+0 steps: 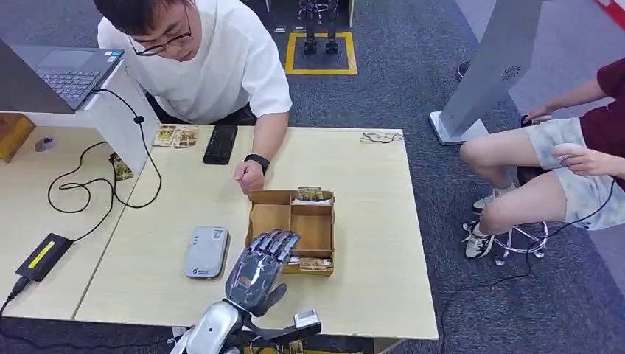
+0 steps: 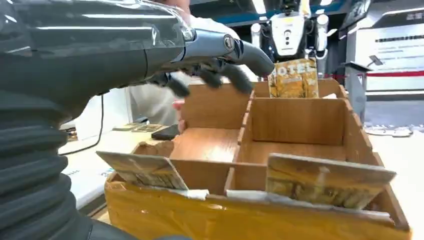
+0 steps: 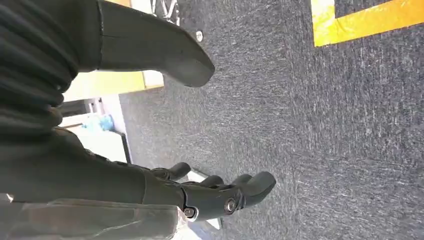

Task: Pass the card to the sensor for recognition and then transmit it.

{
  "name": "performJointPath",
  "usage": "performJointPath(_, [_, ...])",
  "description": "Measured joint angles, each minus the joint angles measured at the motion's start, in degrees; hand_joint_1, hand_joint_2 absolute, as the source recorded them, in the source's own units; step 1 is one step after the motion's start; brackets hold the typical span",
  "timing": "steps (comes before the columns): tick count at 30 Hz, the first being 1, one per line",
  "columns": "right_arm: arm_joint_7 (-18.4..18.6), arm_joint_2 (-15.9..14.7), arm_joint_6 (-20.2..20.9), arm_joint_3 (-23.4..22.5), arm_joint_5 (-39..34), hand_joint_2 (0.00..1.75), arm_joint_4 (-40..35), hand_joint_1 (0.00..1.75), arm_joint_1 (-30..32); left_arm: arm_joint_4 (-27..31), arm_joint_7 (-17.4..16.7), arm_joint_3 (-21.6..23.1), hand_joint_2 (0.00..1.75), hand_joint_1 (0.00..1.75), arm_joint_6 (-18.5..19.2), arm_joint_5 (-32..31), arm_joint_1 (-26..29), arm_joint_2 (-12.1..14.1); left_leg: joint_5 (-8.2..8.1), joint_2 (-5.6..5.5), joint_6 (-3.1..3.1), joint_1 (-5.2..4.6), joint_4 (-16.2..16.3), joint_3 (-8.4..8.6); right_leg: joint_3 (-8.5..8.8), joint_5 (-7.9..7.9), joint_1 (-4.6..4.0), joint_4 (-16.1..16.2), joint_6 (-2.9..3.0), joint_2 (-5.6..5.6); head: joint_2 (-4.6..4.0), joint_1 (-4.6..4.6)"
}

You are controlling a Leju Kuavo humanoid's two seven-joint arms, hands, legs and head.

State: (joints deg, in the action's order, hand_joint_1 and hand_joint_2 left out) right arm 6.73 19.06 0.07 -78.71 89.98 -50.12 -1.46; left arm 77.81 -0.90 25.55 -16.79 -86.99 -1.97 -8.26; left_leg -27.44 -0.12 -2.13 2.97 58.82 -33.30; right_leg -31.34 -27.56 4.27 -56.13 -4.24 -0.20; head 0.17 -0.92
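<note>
A wooden box (image 1: pixel 258 198) with several compartments sits on the pale counter (image 1: pixel 368 280), and everything here is placed relative to it. The left robot hand (image 1: pixel 259 267) hovers just above the box's near edge, fingers spread and extended, holding nothing; this looks like a reach toward the cards stored there. A card (image 1: pixel 312 263) leans in the box's near slot beside those fingers, propped on edge, likely so fingers can pinch it. Another card (image 1: pixel 309 194) stands upright at the box's far side. The grey sensor (image 1: pixel 206 251) lies flat on the counter just beside the box, on the robot's left, close enough for a short carry. Beyond the box sits a person, one hand (image 1: pixel 249 175) resting near its far corner, probably waiting to receive the card. The right robot hand (image 3: pixel 220 192) hangs over carpeted floor, fingers loosely apart, empty.
</note>
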Motion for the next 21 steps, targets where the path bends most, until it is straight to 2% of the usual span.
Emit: performJointPath(21, [0.0, 0.2, 0.0, 0.1, 0.0, 1.75, -0.4, 0.0, 0.1, 1.9, 1.0, -0.3, 1.75, 0.0, -1.4, 0.1, 0.3, -0.8, 0.0, 0.0, 0.0, 0.0, 0.0, 0.0, -0.01, 0.0, 0.0, 0.0, 0.0, 0.0, 0.0, -0.02])
